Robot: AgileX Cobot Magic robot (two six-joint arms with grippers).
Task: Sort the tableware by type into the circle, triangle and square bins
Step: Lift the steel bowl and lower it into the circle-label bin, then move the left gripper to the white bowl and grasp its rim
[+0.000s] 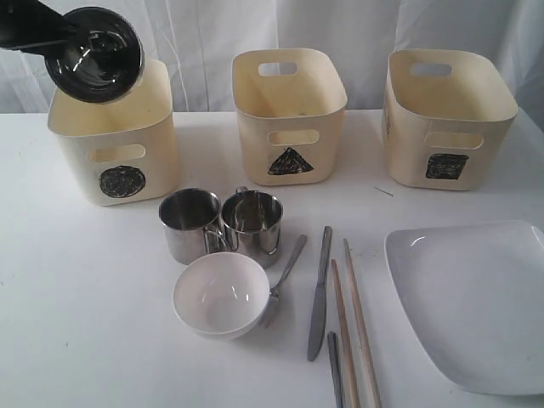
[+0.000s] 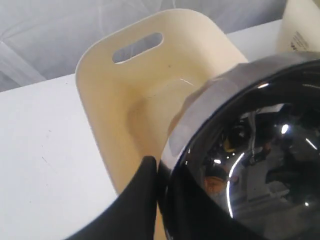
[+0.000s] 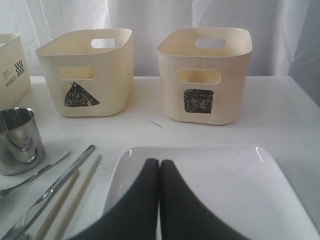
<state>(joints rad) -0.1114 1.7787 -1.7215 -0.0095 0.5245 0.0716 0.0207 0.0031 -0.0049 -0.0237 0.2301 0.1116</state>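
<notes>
My left gripper (image 1: 56, 51) is shut on the rim of the steel bowl (image 1: 93, 55), holding it tilted above the circle bin (image 1: 115, 144). In the left wrist view one black finger (image 2: 145, 190) presses the steel bowl's (image 2: 250, 165) edge over the circle bin's (image 2: 125, 90) open inside. Two steel mugs (image 1: 189, 223) (image 1: 253, 221), a white bowl (image 1: 221, 295), a fork (image 1: 287, 268), a knife (image 1: 320, 293) and chopsticks (image 1: 353, 323) lie on the table. My right gripper (image 3: 160, 162) hangs shut and empty over the white plate (image 3: 225, 185).
The triangle bin (image 1: 289, 110) and square bin (image 1: 446, 119) stand at the back, both showing nothing inside from here. The large plate (image 1: 476, 297) fills the front right corner. A white curtain hangs behind the table.
</notes>
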